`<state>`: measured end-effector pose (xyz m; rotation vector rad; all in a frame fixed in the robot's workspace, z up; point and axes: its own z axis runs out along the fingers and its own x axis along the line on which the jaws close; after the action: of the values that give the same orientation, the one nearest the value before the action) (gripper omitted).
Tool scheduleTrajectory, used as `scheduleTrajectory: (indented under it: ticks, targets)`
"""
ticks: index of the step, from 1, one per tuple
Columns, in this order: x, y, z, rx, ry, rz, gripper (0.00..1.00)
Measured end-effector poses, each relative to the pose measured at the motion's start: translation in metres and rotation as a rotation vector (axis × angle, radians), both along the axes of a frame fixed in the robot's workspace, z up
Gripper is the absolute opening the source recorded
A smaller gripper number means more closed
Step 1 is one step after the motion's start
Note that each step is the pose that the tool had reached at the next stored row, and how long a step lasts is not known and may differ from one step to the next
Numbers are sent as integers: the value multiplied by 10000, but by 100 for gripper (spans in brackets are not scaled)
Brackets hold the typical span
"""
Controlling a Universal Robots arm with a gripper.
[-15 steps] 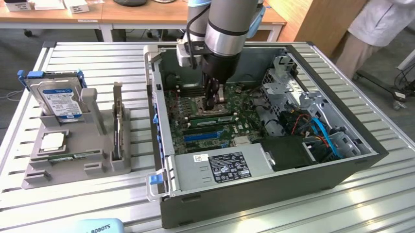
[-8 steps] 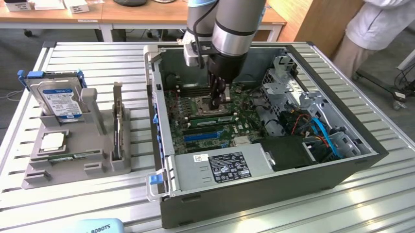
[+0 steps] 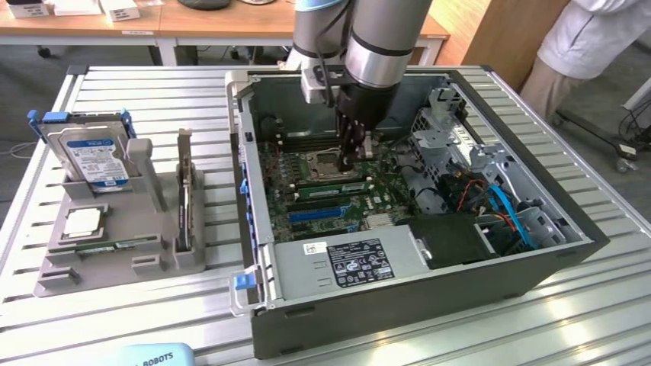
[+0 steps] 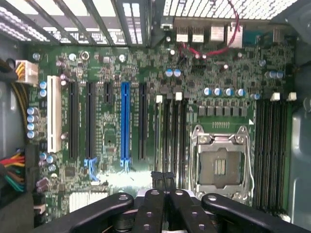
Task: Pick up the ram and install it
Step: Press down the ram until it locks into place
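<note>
The ram [image 3: 328, 181] is a narrow green stick standing on edge in a memory slot right beside the CPU socket [image 3: 317, 163] of the open computer case [image 3: 407, 301]. My gripper [image 3: 351, 162] reaches down into the case over that end of the slot, its black fingers pressed together and shut. In the wrist view the shut gripper [image 4: 163, 177] hangs just over the thin green edge of the ram [image 4: 159, 136], next to the silver CPU socket [image 4: 221, 165]. Whether the tips touch the stick I cannot tell.
A grey parts tray [image 3: 61, 278] at the exterior view's left holds a hard drive [image 3: 94, 156], a square CPU chip [image 3: 81, 221], a thin green strip [image 3: 112, 247] and an upright card [image 3: 184, 202]. A person's sleeve [image 3: 600, 38] is at the back right. Cables [image 3: 508, 210] fill the case's right side.
</note>
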<state>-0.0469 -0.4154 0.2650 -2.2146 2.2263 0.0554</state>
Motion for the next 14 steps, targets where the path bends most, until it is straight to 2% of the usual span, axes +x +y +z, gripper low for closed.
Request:
scheduleTrajectory:
  ticks: [14]
  targets:
    - [27,0,0,0,0,0,10]
